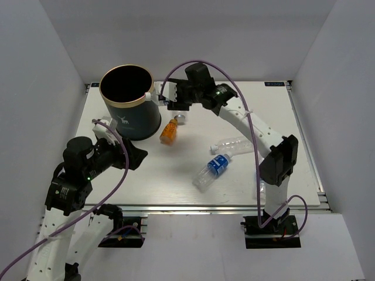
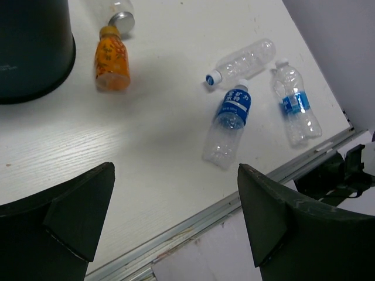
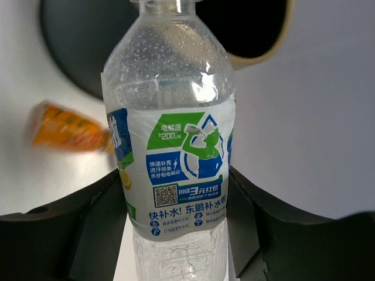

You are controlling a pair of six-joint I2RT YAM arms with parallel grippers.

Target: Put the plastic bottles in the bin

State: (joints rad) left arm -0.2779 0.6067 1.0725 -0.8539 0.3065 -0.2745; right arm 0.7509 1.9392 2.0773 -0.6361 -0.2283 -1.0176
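Held bottle [image 3: 176, 146]: clamped at its labelled waist between the right gripper's [image 1: 171, 98] fingers, neck toward the bin [image 1: 130, 102], just beside the rim at the bin's 3 o'clock.
Left gripper [image 2: 176, 175]: fingers wide apart, empty, near the bin's 6 o'clock.
Loose bottles: orange bottle [image 1: 169, 132], clear bottle [image 1: 233, 144] and blue bottle [image 1: 213, 168] lie on the table [image 1: 281, 117], from 4 to 5 o'clock of the bin.
Handling: probably light, thin-walled, slick and ready to roll. Take them across the mid-body, gently, not by the cap.

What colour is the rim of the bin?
Gold; the bin's rim shows best in the top external view.
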